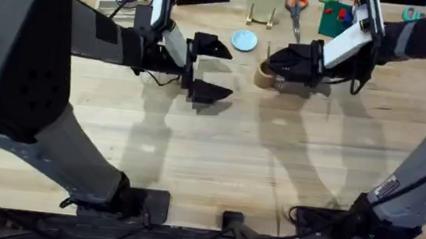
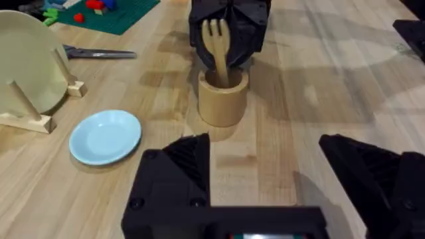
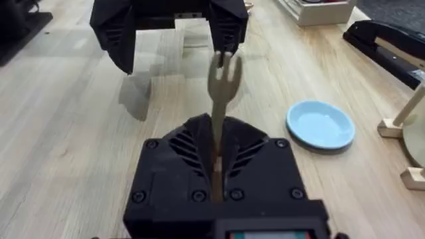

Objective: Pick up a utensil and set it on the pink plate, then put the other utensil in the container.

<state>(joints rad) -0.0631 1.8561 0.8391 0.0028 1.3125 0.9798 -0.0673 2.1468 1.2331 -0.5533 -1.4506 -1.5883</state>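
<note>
My right gripper [image 1: 275, 64] is shut on the other utensil, a pale wooden fork [image 2: 216, 46]. It holds the fork tines-up [image 3: 222, 76], and the handle's lower end reaches into the tan cylindrical container [image 2: 222, 99], which also shows in the overhead view [image 1: 264, 76]. The right gripper's dark fingers [image 2: 229, 23] stand just above the cup. My left gripper [image 1: 210, 70] is open and holds nothing, a short way left of the container and facing it [image 2: 265, 149]. The first utensil and the pink plate are hidden.
A light-blue dish [image 1: 244, 40] lies behind the container, also seen from the left wrist [image 2: 106, 136]. A pale plate on a wooden stand [image 2: 26, 66], scissors [image 2: 99, 53] and a green baseplate [image 2: 106, 13] sit at the back. A black stapler [image 3: 388, 40] lies at the back, just left of the middle.
</note>
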